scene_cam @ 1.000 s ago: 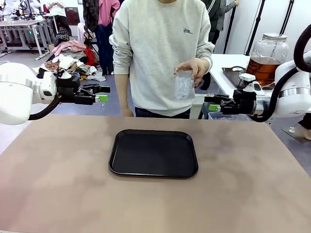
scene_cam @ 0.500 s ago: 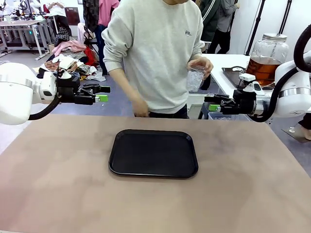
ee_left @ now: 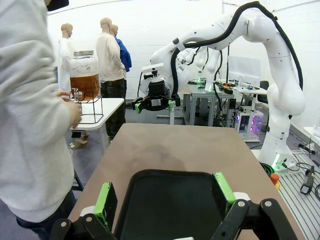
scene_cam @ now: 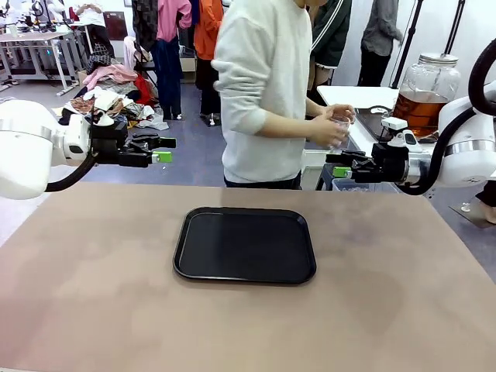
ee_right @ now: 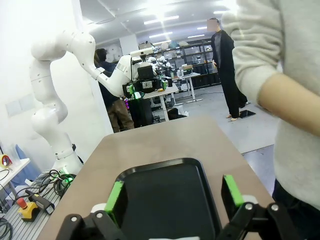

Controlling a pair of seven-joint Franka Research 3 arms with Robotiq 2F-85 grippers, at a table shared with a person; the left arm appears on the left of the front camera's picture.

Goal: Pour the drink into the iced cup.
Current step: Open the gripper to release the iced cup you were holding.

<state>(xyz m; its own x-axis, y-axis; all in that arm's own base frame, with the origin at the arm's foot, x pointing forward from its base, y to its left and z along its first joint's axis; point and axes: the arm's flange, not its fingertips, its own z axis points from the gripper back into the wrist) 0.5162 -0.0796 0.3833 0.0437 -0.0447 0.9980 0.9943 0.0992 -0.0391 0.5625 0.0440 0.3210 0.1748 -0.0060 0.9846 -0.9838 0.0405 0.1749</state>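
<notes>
The drink is amber liquid in a big glass dispenser jar on a white side table at the far right, also seen as the drink in the left wrist view. A person stands turned toward it, both hands holding the clear iced cup close to the jar; the hands mostly hide the cup. My left gripper hovers open and empty at the table's far left. Open and empty too, my right gripper hangs at the far right, just below the person's hands. A black tray lies bare at mid table.
The brown table spreads around the tray. In the left wrist view my left gripper looks over the tray at the right arm; the person's grey sleeve is close on the left. My right gripper sits off to the right of the tray.
The person has turned to the picture's right and carried the iced cup from chest height over to the dispenser jar. Both arms have stayed still.
</notes>
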